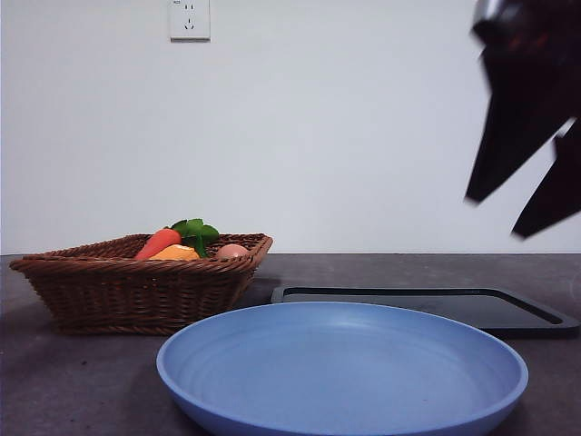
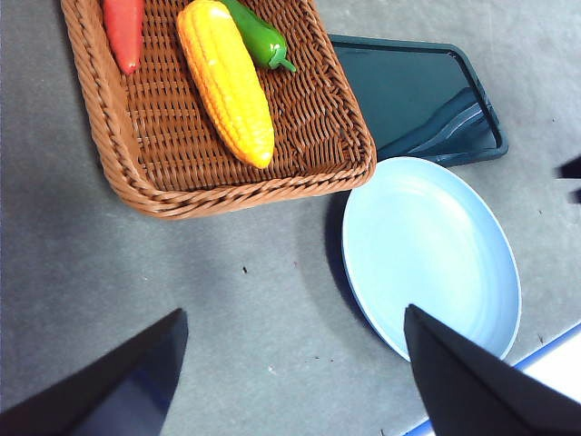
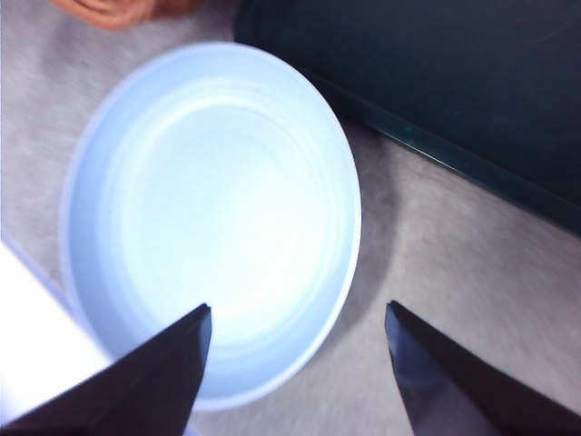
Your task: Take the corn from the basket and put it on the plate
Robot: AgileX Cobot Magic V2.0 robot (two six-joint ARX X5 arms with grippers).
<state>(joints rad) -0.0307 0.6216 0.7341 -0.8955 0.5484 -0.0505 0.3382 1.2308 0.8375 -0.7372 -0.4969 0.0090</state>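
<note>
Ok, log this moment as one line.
corn: in basket, untouched | plate: bare | left gripper: open, clear of basket | right gripper: open above plate

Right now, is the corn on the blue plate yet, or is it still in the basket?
Not yet. The corn still lies in the basket, beside the carrot and a green vegetable. The plate has nothing on it. Both grippers are open and hold nothing: the right gripper hangs above the plate, the left gripper waits over the table near the basket. Grabbing, carrying and placing are all left.
</note>
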